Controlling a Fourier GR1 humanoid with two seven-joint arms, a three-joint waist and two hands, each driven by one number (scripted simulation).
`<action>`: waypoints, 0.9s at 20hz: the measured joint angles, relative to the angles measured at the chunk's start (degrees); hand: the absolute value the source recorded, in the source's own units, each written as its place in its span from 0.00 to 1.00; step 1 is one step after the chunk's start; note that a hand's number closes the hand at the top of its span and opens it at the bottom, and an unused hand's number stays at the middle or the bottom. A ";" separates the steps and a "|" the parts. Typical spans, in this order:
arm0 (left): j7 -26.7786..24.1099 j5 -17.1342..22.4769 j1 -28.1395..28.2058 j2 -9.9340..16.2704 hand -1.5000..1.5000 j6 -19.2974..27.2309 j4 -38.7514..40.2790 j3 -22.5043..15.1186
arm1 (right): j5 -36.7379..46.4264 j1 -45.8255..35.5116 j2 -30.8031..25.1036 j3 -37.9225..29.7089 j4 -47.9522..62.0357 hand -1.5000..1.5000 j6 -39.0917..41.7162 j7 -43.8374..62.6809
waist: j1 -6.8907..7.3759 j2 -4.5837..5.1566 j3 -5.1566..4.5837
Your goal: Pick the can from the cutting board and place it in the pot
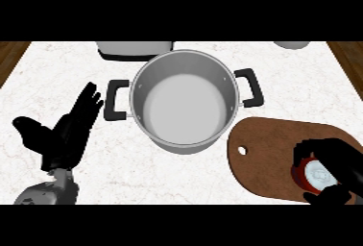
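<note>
Marble counter [106, 158]: right hand [340, 163] curls round the unlabelled can [315, 174] on the cutting board [273, 153]; left hand [67, 132] open.

The counter [177, 178] looks like pale marble, smooth, with faint reddish veins, edged in dark wood at both sides. On it, the pot [183, 101] appears to be brushed metal, its inner wall bright and softly shiny, with matt black handles. Just right of the pot, the cutting board [273, 153] looks like smooth, matt brown wood. On that board, the can [315, 174] has a pale metallic lid and a glossy red side. Both the left robot hand [67, 132] and the right robot hand [340, 163] look matt black.
</note>
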 measured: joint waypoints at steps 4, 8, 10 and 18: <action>0.04 -0.23 0.07 0.02 0.50 0.25 -0.10 0.11 | 5.08 2.55 10.29 1.09 -4.31 1.00 -4.32 15.31 | -0.66 -0.33 -0.43; -0.06 -0.35 -0.66 -0.14 0.50 0.29 0.50 0.08 | 9.88 4.00 16.08 8.87 -8.71 1.00 -9.39 30.65 | -0.21 -0.01 -0.05; 0.07 -0.30 -0.79 -0.06 0.50 0.12 0.66 0.07 | 13.09 4.56 17.76 13.12 -12.21 1.00 -11.10 38.03 | -0.12 0.10 0.23; 0.19 -0.16 -1.43 -0.25 0.50 -0.44 0.98 -0.03 | 22.26 0.33 19.99 30.25 -27.01 1.00 -12.18 56.95 | 0.52 0.39 0.66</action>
